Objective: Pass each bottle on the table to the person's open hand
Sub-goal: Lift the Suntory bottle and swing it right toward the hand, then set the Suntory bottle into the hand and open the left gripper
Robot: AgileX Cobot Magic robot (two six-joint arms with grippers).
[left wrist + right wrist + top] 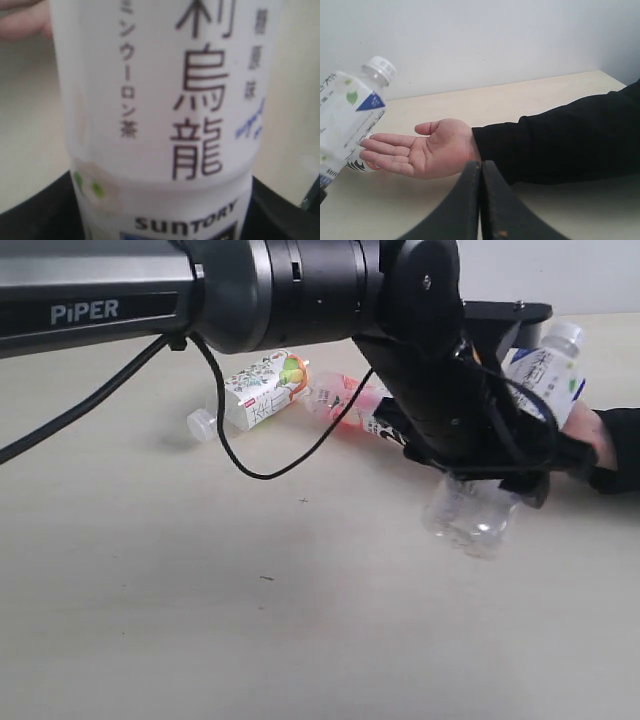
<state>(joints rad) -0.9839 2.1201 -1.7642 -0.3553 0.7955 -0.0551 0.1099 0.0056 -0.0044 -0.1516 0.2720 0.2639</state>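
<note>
While left gripper [515,445] grips: bottle [545,370] aloft, just beside hand [420,150] at its 9 o'clock.
Right gripper [481,200]: jaws together, empty.
Our move: we should lower bottle onto palm, then let go slowly.

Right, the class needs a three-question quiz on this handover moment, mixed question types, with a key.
1. Fill in: the right end effector has its jaws ____ (open or shut).
2. The white-blue Suntory tea bottle is: A lying flat, untouched; B gripped by the left end effector; C gripped by the right end effector.
3. True or false: the person's open hand is palm up.

Key: 1 shut; 2 B; 3 true.
</note>
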